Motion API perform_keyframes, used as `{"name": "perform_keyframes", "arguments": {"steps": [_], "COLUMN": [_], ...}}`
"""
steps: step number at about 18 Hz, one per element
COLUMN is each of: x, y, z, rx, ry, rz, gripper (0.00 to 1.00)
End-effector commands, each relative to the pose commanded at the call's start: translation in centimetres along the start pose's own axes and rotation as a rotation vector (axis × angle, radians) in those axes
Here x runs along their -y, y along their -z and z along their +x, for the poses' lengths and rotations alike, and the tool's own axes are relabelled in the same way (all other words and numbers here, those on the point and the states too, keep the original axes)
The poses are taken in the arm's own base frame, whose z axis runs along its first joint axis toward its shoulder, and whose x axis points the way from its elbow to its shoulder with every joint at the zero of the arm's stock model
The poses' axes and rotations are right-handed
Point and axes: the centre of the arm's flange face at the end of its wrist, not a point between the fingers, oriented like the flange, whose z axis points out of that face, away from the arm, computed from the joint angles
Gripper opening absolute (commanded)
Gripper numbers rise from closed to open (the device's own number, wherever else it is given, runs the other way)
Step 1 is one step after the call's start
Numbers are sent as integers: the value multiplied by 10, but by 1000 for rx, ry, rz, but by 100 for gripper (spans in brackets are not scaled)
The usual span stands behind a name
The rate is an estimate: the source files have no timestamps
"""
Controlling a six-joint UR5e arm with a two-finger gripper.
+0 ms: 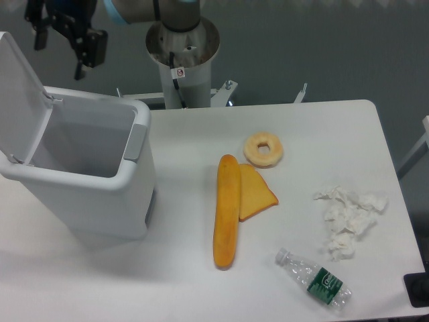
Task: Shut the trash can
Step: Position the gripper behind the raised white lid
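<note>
Trash can (100, 184): stands on the left part of the white table (322, 134), open. Boxy, light grey, rounded corners; the inside shows as a bare grey cavity.
Lid (19, 94): swung up and back on the left side of the bin, standing nearly upright, top edge cut by the frame's left border.
Latch tab (135, 142): grey, on the rim of the bin's right wall, facing the food items.
Gripper (64, 30): dark, at the top left of the frame, above and behind the bin's rear edge, near the raised lid — not visibly touching anything. The fingers are spread; they show as two separate dark shapes.
Arm base (182, 47): grey column behind the table's rear edge, right of the gripper.
Baguette (226, 211): long, orange-brown, lying lengthwise just right of the bin.
Cheese wedge (255, 194): yellow, touching the baguette's right side.
Doughnut (263, 149): pale ring, just above the wedge.
Crumpled tissue (348, 218): white wad near the right edge, well apart from the bin.
Water bottle (315, 278): clear, green label, lying on its side — front right of the table.
</note>
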Motion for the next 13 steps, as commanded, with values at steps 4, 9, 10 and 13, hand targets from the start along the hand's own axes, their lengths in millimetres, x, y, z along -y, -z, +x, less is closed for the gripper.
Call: {"name": "perform_keyframes", "arguments": {"steps": [4, 9, 10, 13], "x": [8, 17, 19, 25], "y": [1, 6, 8, 15], "z": [4, 1, 1, 2], "rx": [-33, 1, 7, 18], "ry": [8, 47, 48, 55], "rz": [39, 95, 105, 121], "gripper": [100, 100, 100, 100]}}
